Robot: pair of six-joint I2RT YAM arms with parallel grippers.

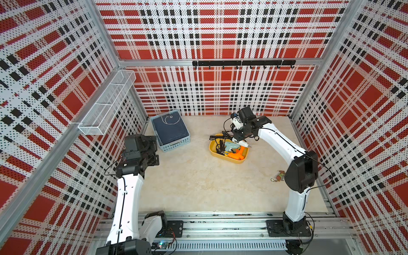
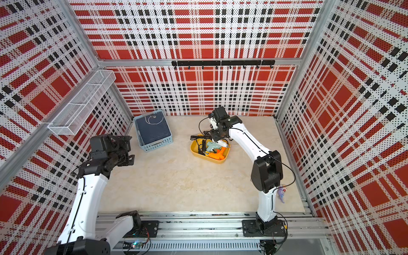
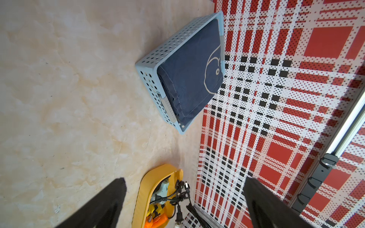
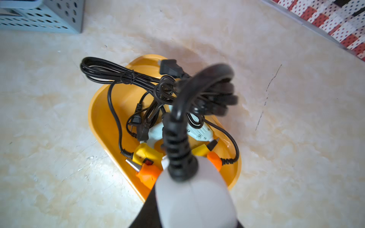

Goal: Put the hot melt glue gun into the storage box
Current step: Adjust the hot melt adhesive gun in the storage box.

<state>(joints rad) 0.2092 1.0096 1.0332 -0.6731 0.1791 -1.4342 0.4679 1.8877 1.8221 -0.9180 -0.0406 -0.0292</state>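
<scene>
**Right arm:** extended forward from its base, elbow raised, wrist pitched down over the storage box (image 1: 228,161). The right end effector (image 1: 239,138) is closed on the white hot melt glue gun (image 1: 243,143). The gun is held above the box's far rim, nozzle toward the robot's right. Its bundled black cord (image 4: 213,94) hangs over the box.

The box stands on the counter (image 1: 187,176) and contains an orange gun (image 1: 237,153) and a pale green gun (image 1: 229,145).

**Left arm:** raised beside the blue basket (image 1: 174,146). The left end effector (image 2: 129,149) is fully open and empty.

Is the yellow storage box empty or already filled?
Not empty: storage box holds orange glue gun, pale blue glue gun, black cords.
</scene>
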